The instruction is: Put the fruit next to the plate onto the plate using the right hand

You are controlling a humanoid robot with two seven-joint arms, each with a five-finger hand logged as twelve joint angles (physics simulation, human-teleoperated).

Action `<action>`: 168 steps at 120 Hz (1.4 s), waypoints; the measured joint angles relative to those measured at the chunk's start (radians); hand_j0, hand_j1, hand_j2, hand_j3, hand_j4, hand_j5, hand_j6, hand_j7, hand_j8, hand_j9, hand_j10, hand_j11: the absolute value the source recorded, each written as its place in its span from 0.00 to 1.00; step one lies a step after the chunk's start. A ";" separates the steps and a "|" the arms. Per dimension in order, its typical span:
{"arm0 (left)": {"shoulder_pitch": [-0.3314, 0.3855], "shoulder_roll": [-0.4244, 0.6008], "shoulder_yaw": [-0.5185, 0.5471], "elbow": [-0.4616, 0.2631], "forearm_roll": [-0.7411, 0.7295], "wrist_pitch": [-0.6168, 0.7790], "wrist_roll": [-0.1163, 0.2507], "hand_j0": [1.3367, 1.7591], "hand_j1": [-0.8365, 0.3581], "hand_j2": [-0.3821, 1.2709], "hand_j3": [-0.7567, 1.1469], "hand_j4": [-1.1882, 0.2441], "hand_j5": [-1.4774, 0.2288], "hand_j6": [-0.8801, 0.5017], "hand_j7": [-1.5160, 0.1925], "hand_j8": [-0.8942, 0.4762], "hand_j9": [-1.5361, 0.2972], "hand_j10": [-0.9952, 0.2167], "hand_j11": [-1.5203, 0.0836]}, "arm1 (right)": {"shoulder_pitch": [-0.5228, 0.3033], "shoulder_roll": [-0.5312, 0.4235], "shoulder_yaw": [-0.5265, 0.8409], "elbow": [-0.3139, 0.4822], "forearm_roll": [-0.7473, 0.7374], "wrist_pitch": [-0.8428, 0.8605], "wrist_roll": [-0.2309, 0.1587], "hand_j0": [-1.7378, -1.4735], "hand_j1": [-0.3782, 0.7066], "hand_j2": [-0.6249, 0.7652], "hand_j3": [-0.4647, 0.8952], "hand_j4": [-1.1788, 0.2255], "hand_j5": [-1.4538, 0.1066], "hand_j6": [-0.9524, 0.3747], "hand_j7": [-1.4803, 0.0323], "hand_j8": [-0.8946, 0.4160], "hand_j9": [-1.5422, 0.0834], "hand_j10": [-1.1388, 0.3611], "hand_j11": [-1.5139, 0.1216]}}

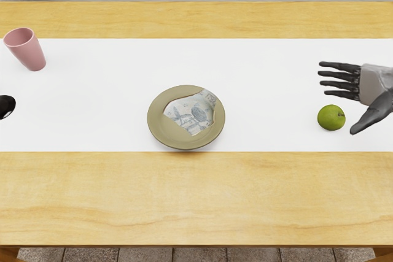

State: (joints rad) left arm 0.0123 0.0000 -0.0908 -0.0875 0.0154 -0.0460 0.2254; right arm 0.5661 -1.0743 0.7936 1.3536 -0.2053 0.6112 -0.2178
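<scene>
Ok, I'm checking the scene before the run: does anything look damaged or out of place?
Only the plate: its middle shows a jagged-edged blue-and-white patterned patch, like a broken glaze or faulty texture. The apple sits whole beside the open right hand, and the cup stands upright.

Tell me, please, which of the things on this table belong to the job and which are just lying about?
For the job:
- apple
- plate
- right hand, open beside the apple

Lying about:
- pink cup
- dark shape at the left edge, too cut off to name
</scene>
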 joint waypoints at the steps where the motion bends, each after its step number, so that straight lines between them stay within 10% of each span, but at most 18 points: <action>1: 0.000 0.000 0.000 0.000 0.000 0.000 0.000 0.76 0.98 0.23 0.40 0.82 0.86 0.63 0.88 0.64 0.83 0.81 0.94 | 0.001 0.001 0.000 0.000 -0.001 0.000 -0.002 0.30 0.03 0.45 0.34 0.84 0.93 0.72 0.98 0.68 0.95 0.76 0.93; 33: 0.000 0.000 0.000 0.000 0.000 0.000 0.000 0.76 0.98 0.23 0.40 0.82 0.86 0.63 0.88 0.64 0.83 0.81 0.94 | 0.010 0.041 0.062 0.068 -0.298 -0.037 -0.139 0.30 0.03 0.45 0.34 0.83 0.93 0.71 0.97 0.68 0.94 0.75 0.92; 81: 0.000 0.000 0.000 0.000 0.000 0.000 0.000 0.76 0.98 0.23 0.40 0.82 0.86 0.63 0.88 0.64 0.83 0.81 0.94 | -0.070 0.185 0.077 0.187 -0.961 -0.529 -0.178 0.30 0.05 0.45 0.34 0.82 0.91 0.69 0.96 0.66 0.93 0.74 0.90; 168: 0.000 0.000 0.000 0.000 0.000 0.000 0.001 0.76 0.98 0.23 0.40 0.82 0.86 0.63 0.88 0.64 0.83 0.81 0.94 | -0.104 0.300 0.022 0.106 -1.036 -0.585 -0.189 0.30 0.40 0.40 0.34 0.60 0.65 0.46 0.69 0.42 0.68 0.53 0.66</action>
State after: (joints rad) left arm 0.0123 0.0000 -0.0907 -0.0875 0.0153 -0.0460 0.2259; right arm 0.4619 -0.7740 0.8154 1.4595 -1.2409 0.0264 -0.4065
